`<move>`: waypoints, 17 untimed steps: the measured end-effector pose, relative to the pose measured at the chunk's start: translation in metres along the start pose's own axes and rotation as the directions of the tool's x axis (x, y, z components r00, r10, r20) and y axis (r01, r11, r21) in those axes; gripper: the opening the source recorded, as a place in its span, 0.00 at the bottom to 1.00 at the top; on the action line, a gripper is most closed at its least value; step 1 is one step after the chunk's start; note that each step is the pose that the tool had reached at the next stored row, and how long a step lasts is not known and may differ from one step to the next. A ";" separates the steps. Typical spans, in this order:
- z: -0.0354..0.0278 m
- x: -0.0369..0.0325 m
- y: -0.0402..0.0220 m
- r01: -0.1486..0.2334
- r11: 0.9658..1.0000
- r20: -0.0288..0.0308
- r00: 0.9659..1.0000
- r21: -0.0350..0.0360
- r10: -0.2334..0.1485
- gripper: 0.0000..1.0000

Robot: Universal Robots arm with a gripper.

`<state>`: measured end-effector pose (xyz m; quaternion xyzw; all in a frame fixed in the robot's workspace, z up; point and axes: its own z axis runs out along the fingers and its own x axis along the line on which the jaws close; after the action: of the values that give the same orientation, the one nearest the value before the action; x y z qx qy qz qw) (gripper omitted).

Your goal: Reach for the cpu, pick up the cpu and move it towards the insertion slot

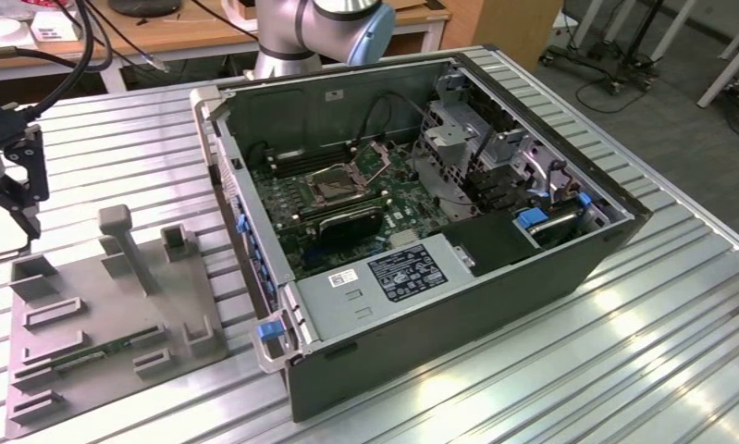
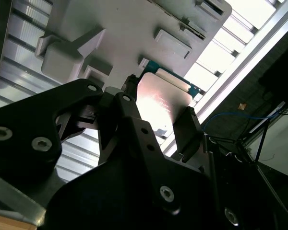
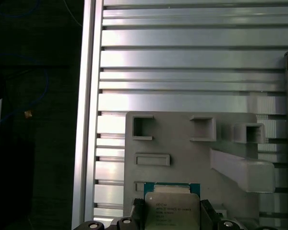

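The cpu (image 3: 172,207), a flat silvery square with a green rim, sits between my gripper's two black fingers (image 3: 137,212) in both wrist views, over the grey fixture plate (image 3: 182,148). My gripper (image 3: 172,218) is shut on the cpu (image 2: 161,100), with the fingers (image 2: 186,125) pressing on two opposite edges. In the exterior view my gripper (image 1: 21,217) hangs at the far left, above the plate's far corner. The insertion slot (image 1: 337,188), a shiny metal frame with a dark centre, lies on the green motherboard inside the open case, well to the exterior view's right of the gripper.
The grey fixture plate (image 1: 110,314) carries raised blocks and a tall post (image 1: 125,242). The open computer case (image 1: 468,305) has high walls around the motherboard, with cables and drive bays on its right side. The arm's base (image 1: 307,37) stands behind the case. The slatted metal table (image 1: 641,351) extends all around.
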<state>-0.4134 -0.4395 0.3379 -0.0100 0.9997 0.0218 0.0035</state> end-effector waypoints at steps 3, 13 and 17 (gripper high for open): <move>-0.0001 -0.0002 0.0000 0.000 1.000 0.000 1.000 0.000 0.000 0.54; 0.0000 -0.0044 -0.0001 0.000 1.000 0.000 1.000 0.000 0.000 0.54; 0.0000 -0.0075 -0.0002 0.000 1.000 0.000 1.000 0.000 0.000 0.54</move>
<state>-0.4059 -0.4395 0.3379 -0.0100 0.9997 0.0218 0.0035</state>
